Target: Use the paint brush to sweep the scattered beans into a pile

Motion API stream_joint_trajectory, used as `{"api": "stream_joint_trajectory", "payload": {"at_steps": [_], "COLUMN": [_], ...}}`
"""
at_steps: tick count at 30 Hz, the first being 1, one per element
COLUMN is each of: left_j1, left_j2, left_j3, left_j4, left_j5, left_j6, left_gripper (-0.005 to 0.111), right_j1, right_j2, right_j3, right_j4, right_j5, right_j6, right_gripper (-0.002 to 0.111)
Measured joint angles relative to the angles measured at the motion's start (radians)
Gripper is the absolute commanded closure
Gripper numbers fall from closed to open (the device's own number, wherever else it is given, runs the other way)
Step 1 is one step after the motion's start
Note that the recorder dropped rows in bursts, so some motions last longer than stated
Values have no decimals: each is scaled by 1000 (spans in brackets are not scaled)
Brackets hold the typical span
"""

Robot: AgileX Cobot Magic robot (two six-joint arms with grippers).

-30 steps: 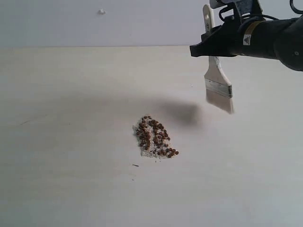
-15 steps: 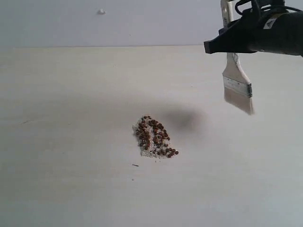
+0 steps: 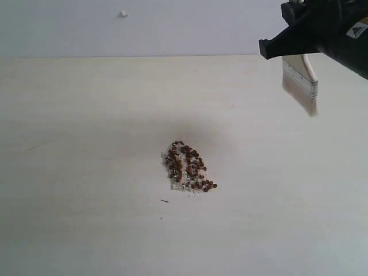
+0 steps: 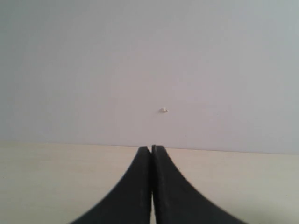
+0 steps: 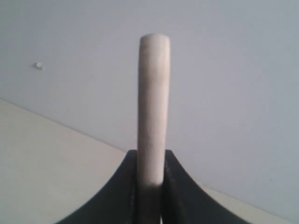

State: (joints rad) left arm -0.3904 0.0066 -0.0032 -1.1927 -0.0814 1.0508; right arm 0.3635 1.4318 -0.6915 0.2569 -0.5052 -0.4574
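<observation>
**Item 1, my right hand** [image 3: 283, 45]: black, with the jaws drawn in on the paint brush [image 3: 301, 76]. I pinch its pale handle between both fingers [image 5: 126, 186] and touch nothing else. In the right wrist view the handle's rounded end stands up from between them.

**Item 2, the paint brush:** it hangs bristles down, with the silver band and off-white bristles below my hand. It is in the air and clear of the worktop [image 3: 86, 144]. In the exterior view it sits up and to the right of the beans [image 3: 187, 165], well apart from them.

**Item 3, the beans:** reddish-brown, in a loose patch with gaps on the worktop. Whitish crumbs [image 3: 177, 184] lie among them and along the patch's edge.

**Item 4, my left hand** [image 4: 151, 158]: the fingers are pressed together with nothing between them, so it holds nothing. It is not in the exterior view, so I cannot tell where it is relative to the beans.

**Item 5, the white speck** [image 3: 123, 14]: it is on the wall, far behind the beans.
</observation>
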Motion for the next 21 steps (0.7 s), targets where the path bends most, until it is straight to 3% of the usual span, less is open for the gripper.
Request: {"api": "stream_joint_trajectory", "payload": {"at_steps": [21], "left_j1": [0], "left_j2": [0], "left_j3": [0], "left_j4": [0], "left_j5": [0], "left_j6": [0], "left_gripper": [107], "right_j1": [0], "right_j2": [36], "right_j3": [0], "right_j4": [58], "right_j5": [-44], "right_j6": [15], "right_gripper": [108]}}
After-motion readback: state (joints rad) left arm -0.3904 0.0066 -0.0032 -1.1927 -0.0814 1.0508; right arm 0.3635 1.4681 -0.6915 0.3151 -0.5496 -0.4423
